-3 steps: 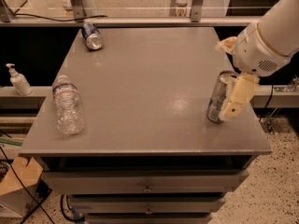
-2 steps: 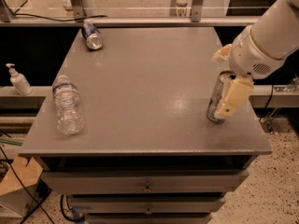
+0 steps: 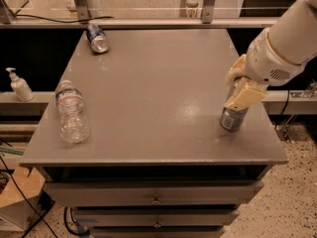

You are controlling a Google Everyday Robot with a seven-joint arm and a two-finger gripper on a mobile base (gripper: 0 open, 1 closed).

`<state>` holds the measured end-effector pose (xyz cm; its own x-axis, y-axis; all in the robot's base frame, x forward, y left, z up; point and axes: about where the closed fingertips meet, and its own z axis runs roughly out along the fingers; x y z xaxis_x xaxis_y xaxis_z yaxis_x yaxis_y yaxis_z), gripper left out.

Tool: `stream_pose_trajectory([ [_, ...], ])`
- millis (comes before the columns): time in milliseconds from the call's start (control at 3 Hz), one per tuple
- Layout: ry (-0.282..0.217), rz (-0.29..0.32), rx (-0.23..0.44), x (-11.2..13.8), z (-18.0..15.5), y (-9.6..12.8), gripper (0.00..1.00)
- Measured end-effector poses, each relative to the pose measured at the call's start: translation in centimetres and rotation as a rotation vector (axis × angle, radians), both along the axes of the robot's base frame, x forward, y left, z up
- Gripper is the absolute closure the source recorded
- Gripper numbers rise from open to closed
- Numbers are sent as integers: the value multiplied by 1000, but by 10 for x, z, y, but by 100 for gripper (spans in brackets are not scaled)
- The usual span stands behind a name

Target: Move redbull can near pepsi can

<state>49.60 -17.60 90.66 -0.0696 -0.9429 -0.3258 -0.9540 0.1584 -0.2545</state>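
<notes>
The redbull can [image 3: 232,119] stands near the right edge of the grey table [image 3: 158,83]. Only its lower part shows; its top is hidden behind my gripper [image 3: 237,95], which reaches the can from the right on the white arm. The pepsi can [image 3: 97,37] lies on its side at the table's far left corner, far from the redbull can.
A clear plastic water bottle [image 3: 72,112] lies on its side near the table's left front. A soap dispenser [image 3: 19,85] stands on a ledge left of the table. A rail with posts runs behind the table. Drawers sit under the tabletop.
My gripper has stayed about in place at the redbull can. The can, the pepsi can and the bottle have not moved.
</notes>
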Motion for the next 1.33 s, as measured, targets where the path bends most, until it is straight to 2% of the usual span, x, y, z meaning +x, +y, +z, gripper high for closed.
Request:
stream_pose_trajectory([
  [333, 9, -3, 7, -1, -1, 1, 86],
  [667, 19, 0, 54, 2, 2, 5, 100],
  [1000, -9, 40, 163, 12, 25, 16, 100],
  [1333, -74, 114, 260, 27, 63, 41, 100],
])
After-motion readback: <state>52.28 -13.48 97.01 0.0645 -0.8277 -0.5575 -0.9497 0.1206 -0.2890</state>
